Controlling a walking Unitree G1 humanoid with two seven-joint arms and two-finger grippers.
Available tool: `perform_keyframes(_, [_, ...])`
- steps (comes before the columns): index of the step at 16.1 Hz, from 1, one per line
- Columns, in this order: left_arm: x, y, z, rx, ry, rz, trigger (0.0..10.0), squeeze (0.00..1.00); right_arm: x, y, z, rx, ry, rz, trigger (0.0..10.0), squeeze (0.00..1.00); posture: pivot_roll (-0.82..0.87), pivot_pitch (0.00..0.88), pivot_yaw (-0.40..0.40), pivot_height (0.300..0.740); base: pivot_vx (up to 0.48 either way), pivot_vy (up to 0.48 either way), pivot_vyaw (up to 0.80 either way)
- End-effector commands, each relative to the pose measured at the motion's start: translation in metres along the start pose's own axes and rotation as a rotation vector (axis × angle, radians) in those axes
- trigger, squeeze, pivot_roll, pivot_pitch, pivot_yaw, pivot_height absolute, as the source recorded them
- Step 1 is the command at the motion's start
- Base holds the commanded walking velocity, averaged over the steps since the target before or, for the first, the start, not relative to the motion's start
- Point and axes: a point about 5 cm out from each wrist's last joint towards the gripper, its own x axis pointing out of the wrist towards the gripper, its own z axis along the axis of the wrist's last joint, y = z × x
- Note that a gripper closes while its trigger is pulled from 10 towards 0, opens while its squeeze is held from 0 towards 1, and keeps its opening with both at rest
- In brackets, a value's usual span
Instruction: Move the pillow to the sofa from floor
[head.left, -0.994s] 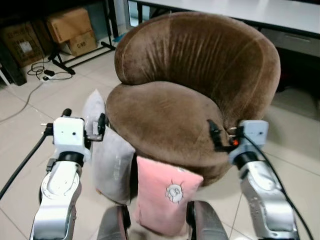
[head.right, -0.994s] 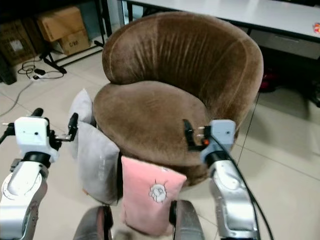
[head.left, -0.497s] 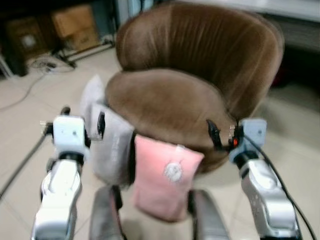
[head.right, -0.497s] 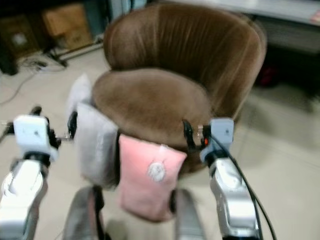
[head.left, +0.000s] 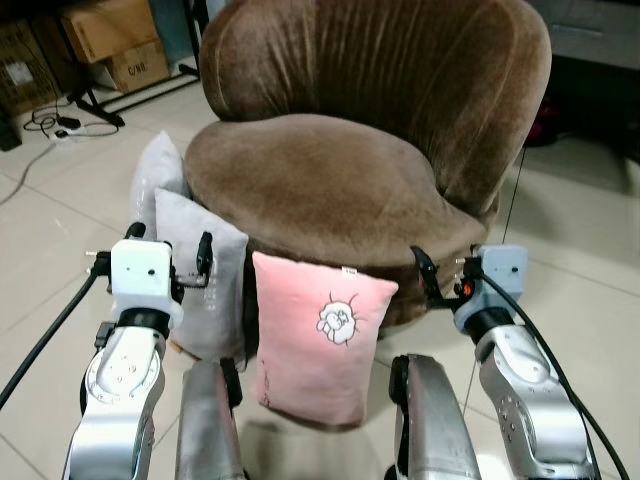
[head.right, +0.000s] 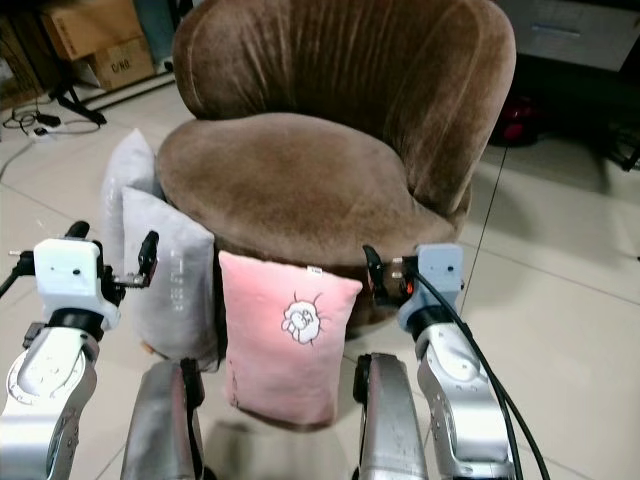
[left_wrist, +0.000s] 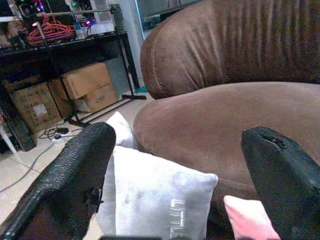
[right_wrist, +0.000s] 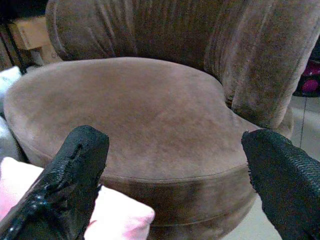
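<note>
A pink pillow (head.left: 320, 340) with a small cartoon print stands upright on the tiled floor, leaning on the front of the round brown sofa (head.left: 320, 170). Its corner appears in the left wrist view (left_wrist: 250, 220) and the right wrist view (right_wrist: 115, 217). My left gripper (head.left: 168, 242) is raised to the pillow's left, open and holding nothing, in front of a grey pillow (head.left: 205, 285). My right gripper (head.left: 445, 275) is raised to the pillow's right, level with the sofa's seat edge, also open and holding nothing. The wrist views show each gripper's fingers (left_wrist: 75, 180) (right_wrist: 75, 165) wide apart, facing the sofa seat.
Two grey pillows (head.right: 130, 175) lean on the sofa's left side. Cardboard boxes (head.left: 110, 40), a stand and cables (head.left: 60, 125) are at the back left. A dark cabinet (head.left: 600, 70) stands behind the sofa on the right. My own knees (head.left: 210, 420) flank the pink pillow.
The whole picture has shifted with camera motion. The sofa and the pillows now sit higher and nearer in view, and the blur is gone. Both grippers hold the same raised pose.
</note>
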Motion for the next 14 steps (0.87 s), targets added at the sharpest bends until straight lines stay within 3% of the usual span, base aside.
perform_keyframes(1, [-0.0004,0.0008,0.0039,0.0,-0.021,-0.004,10.0,0.55,0.0018,-0.0004,0.0025,-0.019,-0.01,-0.009,10.0,0.0,-0.16,0.0,0.004,0.442,0.375,0.0,0.0])
perform_keyframes(5, [-0.001,0.0004,0.0037,0.001,-0.024,-0.009,10.0,0.55,0.0024,0.0001,0.0015,-0.009,-0.003,-0.009,10.0,0.0,-0.16,0.0,0.003,0.442,0.376,0.0,0.8])
perform_keyframes(7, [-0.0003,0.0009,0.0018,0.025,-0.011,0.006,10.0,0.49,0.0024,0.0004,0.0,0.009,0.005,-0.01,10.0,0.0,-0.16,0.0,0.003,0.442,0.137,0.0,0.0])
perform_keyframes(14, [-0.0006,0.0007,0.0014,0.027,-0.005,0.012,10.0,0.46,0.0041,0.0033,-0.0028,0.022,0.039,0.04,10.0,0.0,-0.15,0.0,0.0,0.442,0.0,0.0,0.0])
